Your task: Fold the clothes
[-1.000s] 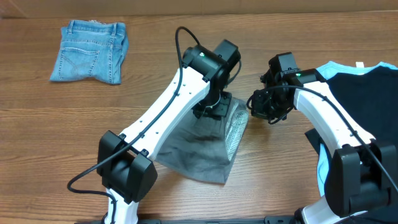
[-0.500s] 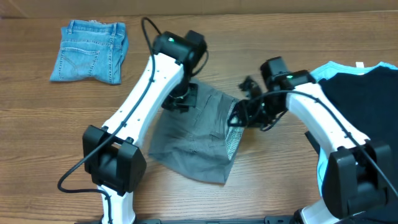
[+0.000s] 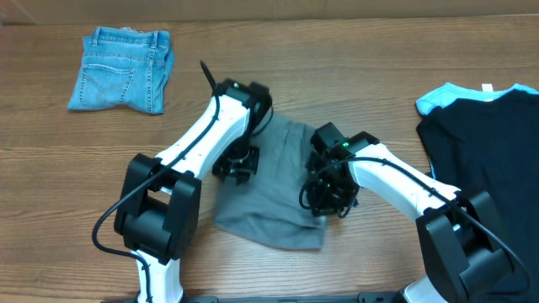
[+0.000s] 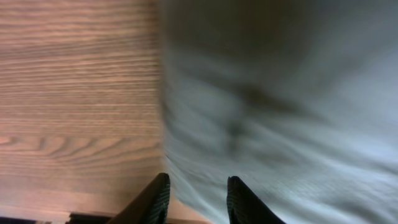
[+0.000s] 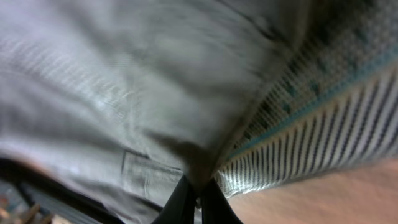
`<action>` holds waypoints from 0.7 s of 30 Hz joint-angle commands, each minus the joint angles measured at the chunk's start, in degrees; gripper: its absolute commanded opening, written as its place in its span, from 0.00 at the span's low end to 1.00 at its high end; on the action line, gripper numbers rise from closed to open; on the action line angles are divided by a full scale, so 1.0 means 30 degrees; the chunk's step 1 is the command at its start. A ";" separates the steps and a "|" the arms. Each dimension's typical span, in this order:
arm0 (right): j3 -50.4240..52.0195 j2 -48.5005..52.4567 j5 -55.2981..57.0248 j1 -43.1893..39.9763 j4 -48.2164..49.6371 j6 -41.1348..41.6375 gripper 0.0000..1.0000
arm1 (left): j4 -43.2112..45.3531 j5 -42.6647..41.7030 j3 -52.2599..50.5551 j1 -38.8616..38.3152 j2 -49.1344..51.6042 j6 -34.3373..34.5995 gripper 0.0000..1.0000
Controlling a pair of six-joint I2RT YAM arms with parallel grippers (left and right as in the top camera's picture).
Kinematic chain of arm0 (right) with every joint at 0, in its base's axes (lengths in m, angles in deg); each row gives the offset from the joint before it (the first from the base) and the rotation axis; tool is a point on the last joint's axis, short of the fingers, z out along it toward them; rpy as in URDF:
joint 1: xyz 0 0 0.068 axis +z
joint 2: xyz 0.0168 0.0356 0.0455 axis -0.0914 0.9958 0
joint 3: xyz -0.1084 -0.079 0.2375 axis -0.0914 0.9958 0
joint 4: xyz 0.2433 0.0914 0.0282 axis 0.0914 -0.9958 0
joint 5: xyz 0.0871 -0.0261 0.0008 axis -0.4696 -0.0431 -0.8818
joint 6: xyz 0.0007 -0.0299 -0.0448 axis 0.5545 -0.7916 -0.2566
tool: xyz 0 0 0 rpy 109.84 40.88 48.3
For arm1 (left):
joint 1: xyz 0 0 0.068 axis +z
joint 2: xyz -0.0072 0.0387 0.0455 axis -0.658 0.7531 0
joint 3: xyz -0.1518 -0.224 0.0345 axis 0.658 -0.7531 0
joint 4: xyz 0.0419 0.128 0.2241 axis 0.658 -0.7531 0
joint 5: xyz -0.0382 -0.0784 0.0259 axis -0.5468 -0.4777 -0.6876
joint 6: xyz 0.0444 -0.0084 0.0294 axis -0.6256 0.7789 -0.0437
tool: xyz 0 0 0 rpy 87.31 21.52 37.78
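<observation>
Grey soft-cloth shorts [image 3: 282,181] lay rumpled and only part folded, between both arms. The right gripper [image 5: 198,186] was pinched tight on their cloth beside the pale patterned lining. The left gripper [image 4: 196,186] stood narrowly parted at their left edge; whether it held cloth I could not tell. Up-left of them, blue denim shorts [image 3: 122,69] lay folded. To their right, a black tee [image 3: 488,143] on a light-blue garment [image 3: 438,99] looked unfolded.

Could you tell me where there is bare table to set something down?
Bare table lies left of the grey shorts, nearer than the denim shorts, and along the far edge between those and the black tee. The middle is crowded: left claw and right claw are at the grey shorts.
</observation>
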 commanded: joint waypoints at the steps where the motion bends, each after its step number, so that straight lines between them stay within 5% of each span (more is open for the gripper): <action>1: 0.0219 -0.0437 0.2776 -0.0517 -0.0772 0.3461 0.14 | 0.1253 0.0109 -0.2229 0.0474 0.0131 -0.0015 0.32; 3: 0.0146 -0.0721 0.2594 -0.0714 -0.1064 0.3067 0.36 | 0.2164 0.0044 -0.3228 0.0794 0.0131 -0.0022 0.29; 6: -0.0444 -0.1479 0.2674 -0.0809 -0.1362 0.2229 0.41 | 0.2295 -0.0233 -0.3614 0.1311 0.0131 -0.0109 0.13; 8: -0.1202 -0.2361 0.3082 -0.0954 -0.1326 0.2208 0.43 | 0.1923 -0.0707 -0.3279 0.1698 0.0044 -0.0197 0.12; 15: -0.5129 -0.4947 0.3621 -0.1996 0.0925 0.3089 0.49 | 0.1690 -0.4758 -0.1078 0.3067 -0.1421 -0.1763 0.34; 21: -0.4590 -0.4073 0.4393 -0.2135 0.4612 0.3067 0.36 | 0.3854 -0.7934 -0.0321 0.3126 -0.2142 -0.2047 0.43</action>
